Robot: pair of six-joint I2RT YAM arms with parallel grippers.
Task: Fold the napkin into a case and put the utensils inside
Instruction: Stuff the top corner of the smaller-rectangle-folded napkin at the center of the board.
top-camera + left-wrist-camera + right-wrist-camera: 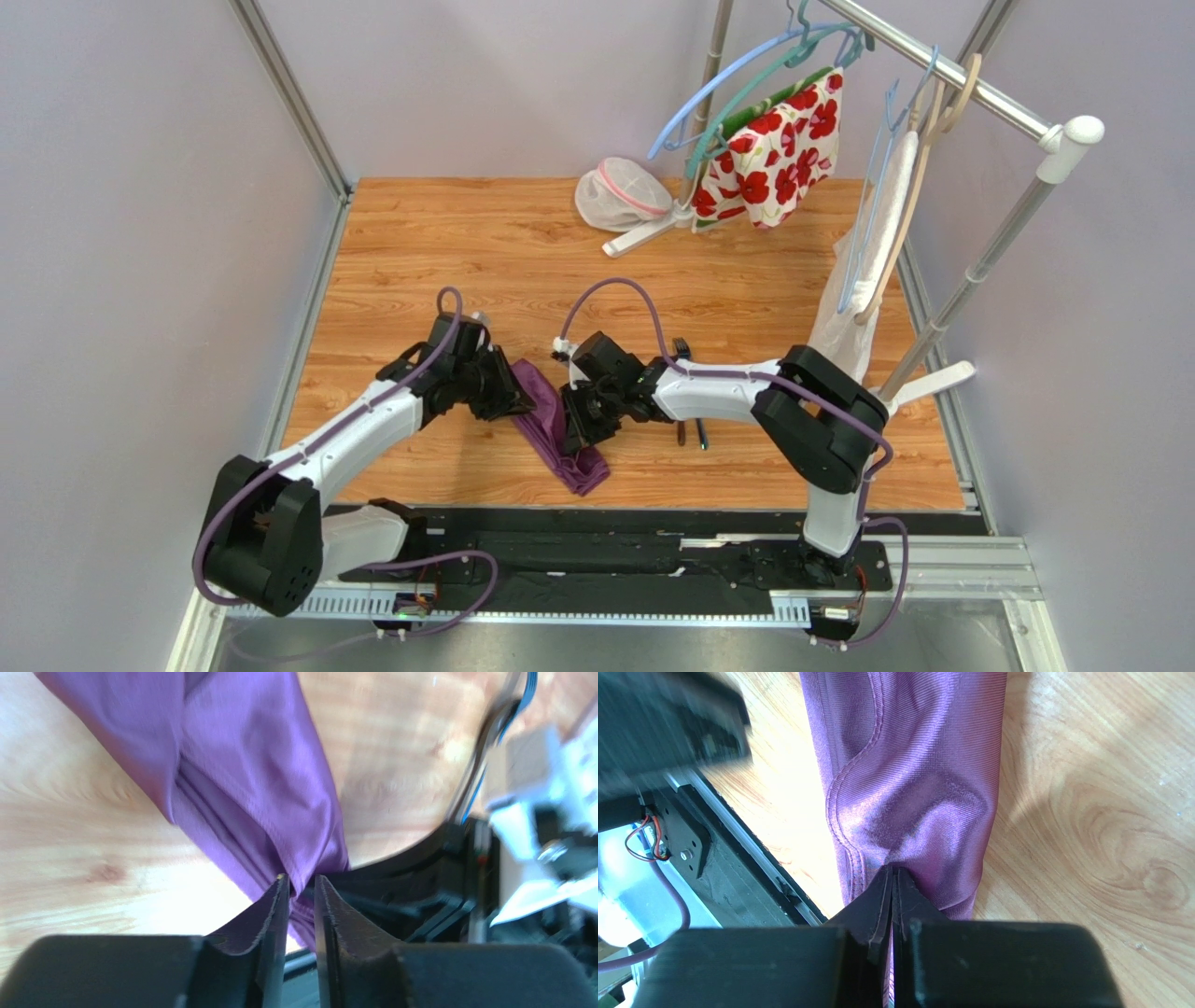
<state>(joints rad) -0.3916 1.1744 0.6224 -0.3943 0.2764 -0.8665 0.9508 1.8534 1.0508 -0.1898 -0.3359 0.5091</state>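
1. Napkin (582, 469): is lying as a bunched, narrow strip on the wooden table (463, 252), near its front edge, between the two arms
2. Left gripper (302, 882): fingers nearly together, pinching a gathered end of the cloth; the bite is looking thin, so any pull is risking a slip-out
3. Right gripper (892, 875): fingers pressed together, pinching a hemmed fold; it is probably catching several layers, so the fold may be dragging crooked
4. Utensils (701, 437): seemingly lying just right of the right gripper; a swinging wrist is risking knocking them away
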